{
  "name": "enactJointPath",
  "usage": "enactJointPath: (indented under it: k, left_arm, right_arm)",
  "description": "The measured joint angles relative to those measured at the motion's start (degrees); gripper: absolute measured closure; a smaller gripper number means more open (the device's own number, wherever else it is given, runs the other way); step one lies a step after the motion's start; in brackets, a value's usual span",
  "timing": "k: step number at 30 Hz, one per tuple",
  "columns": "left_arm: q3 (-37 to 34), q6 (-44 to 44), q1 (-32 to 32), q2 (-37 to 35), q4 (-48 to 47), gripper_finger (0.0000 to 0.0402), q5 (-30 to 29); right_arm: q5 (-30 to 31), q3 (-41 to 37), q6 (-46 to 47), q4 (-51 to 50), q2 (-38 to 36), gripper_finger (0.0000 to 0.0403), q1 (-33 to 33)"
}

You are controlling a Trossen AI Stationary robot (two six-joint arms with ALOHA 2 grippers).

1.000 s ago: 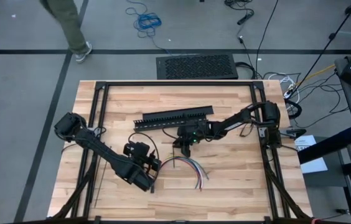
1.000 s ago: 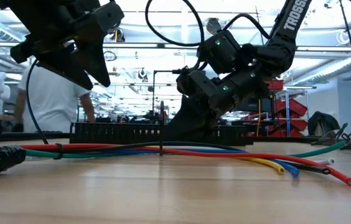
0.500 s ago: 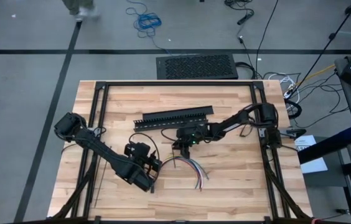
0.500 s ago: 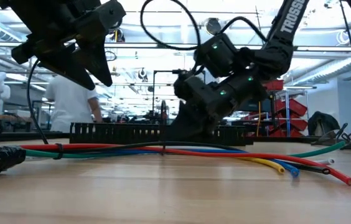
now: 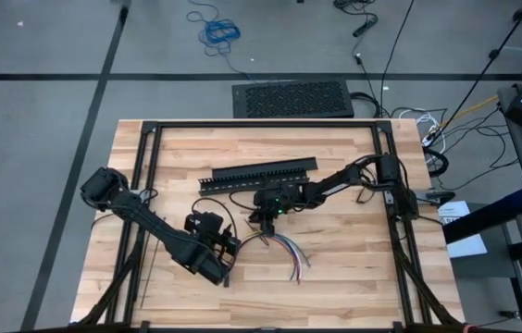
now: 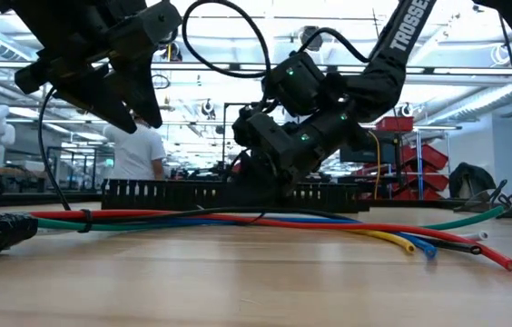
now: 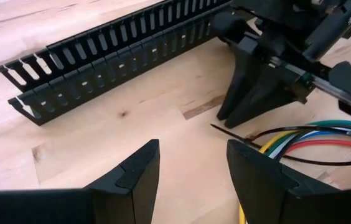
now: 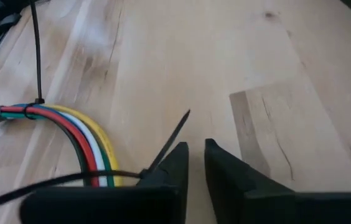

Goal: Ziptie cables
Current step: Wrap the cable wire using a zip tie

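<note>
Right gripper [image 5: 263, 220] has slid toward the cables [image 6: 238, 221], fingers nearly closed beside the second ziptie's [image 8: 166, 144] tail; one tie [image 8: 37, 56] is already on. Left gripper [image 7: 191, 171] waits partly open.

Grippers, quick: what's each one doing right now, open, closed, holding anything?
Left gripper: open, empty, above the table.
Right gripper: nearly closed, empty, beside a ziptie looped around the cables.

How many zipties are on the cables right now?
2. One ziptie is cinched round the cables near their connector end; the second ziptie loops them by the right gripper. More may be hidden.
</note>
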Motion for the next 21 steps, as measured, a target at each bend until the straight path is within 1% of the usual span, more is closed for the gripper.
enactJointPath:
  k: [3,5,6,8,11,15,18,21]
  left_arm:
    - [0.0,0.0,0.0,0.0,0.0,0.0218,0.2]
    - [0.0,-0.1,0.0,0.0,0.1,0.0218,0.9]
    - [0.0,-0.1,0.0,0.0,0.1,0.0218,1.3]
    - [0.0,-0.2,0.0,0.0,0.1,0.0217,2.2]
    - [0.0,-0.2,0.0,0.0,0.2,0.0217,2.7]
    - [0.0,-0.1,0.0,0.0,0.9,0.0218,2.7]
    - [0.0,-0.1,0.0,0.0,1.4,0.0217,2.7]
    - [0.0,-0.1,-0.2,0.0,1.8,0.0217,2.8]
  right_arm:
    - [-0.2,-0.2,-2.1,-2.4,-1.7,0.0375,0.0]
    - [-0.5,-0.4,-3.6,-2.7,-2.7,0.0370,-0.3]
    - [-1.0,-0.4,-4.2,-2.6,-3.2,0.0364,-0.4]
    - [-4.1,-0.2,-4.4,-1.3,-3.6,0.0344,-0.6]
    - [-8.6,0.1,-2.9,-2.4,-3.3,0.0303,-1.2]
    - [-9.2,3.4,-3.0,-8.1,-2.0,0.0253,-1.7]
    - [-9.3,6.1,-3.9,-10.2,-0.9,0.0239,-2.0]
    - [-11.6,8.7,-4.5,-11.1,-0.1,0.0240,-2.3]
